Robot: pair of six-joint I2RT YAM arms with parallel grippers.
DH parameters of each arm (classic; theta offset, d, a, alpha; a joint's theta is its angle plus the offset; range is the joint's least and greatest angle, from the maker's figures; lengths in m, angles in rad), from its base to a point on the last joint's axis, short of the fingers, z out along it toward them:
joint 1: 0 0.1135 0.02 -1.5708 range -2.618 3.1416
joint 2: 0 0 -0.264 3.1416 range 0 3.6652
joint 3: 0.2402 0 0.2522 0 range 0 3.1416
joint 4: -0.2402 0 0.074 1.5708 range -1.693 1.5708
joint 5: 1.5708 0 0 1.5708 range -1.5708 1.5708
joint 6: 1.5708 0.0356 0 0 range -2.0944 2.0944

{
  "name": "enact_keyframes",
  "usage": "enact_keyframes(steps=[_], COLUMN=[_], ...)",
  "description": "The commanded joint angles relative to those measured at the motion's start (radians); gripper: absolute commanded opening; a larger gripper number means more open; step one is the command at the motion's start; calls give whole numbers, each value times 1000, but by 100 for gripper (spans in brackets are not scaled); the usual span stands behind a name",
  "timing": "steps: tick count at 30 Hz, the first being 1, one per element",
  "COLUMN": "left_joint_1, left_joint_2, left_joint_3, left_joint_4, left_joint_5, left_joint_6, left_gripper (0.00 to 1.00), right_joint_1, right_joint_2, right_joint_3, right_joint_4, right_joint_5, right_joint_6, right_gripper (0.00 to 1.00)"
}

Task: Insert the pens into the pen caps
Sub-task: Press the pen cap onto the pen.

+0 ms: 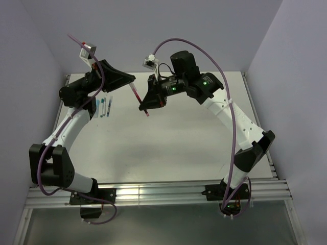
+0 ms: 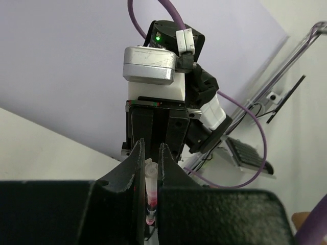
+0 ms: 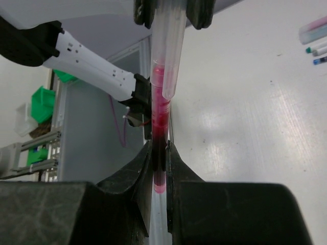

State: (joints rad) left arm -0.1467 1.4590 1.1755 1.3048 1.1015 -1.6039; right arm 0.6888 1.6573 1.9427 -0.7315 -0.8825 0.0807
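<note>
A red pen (image 1: 139,96) hangs in the air over the back of the table, held between both arms. My right gripper (image 1: 144,104) is shut on its lower part; in the right wrist view the jaws (image 3: 160,150) pinch the red barrel (image 3: 159,117). A clear, pink-tinted pen cap (image 3: 171,56) covers the pen's far end. My left gripper (image 1: 134,80) is shut on that cap (image 2: 150,176), which stands upright between its jaws (image 2: 151,153). The left gripper's fingers (image 3: 196,13) show at the top of the right wrist view.
Several more pens and caps with teal and blue ends (image 1: 104,107) lie in a row on the white table (image 1: 179,148) at the back left, also seen as pen tips (image 3: 317,49). Purple walls close in the back and sides. Metal rails (image 1: 163,191) run along the near edge.
</note>
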Motion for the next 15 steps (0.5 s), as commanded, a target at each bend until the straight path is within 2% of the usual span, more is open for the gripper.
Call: enact_keyframes(steps=[1, 2, 8, 15], left_joint_1=[-7, -7, -31, -82], left_joint_2=[-19, -25, -49, -75], left_joint_3=[-69, -85, -131, -142], left_joint_4=[340, 406, 413, 334], left_joint_5=[43, 29, 23, 41], left_joint_6=[-105, -123, -82, 16], left_gripper=[0, 0, 0, 0], right_joint_1=[-21, -25, -25, -25], right_joint_2=[-47, -44, -21, -2], right_joint_3=[58, 59, 55, 76], right_joint_4=[122, 124, 194, 241], right_joint_5=[-142, -154, -217, -214], right_joint_6=[-10, 1, 94, 163], right_gripper=[0, 0, 0, 0])
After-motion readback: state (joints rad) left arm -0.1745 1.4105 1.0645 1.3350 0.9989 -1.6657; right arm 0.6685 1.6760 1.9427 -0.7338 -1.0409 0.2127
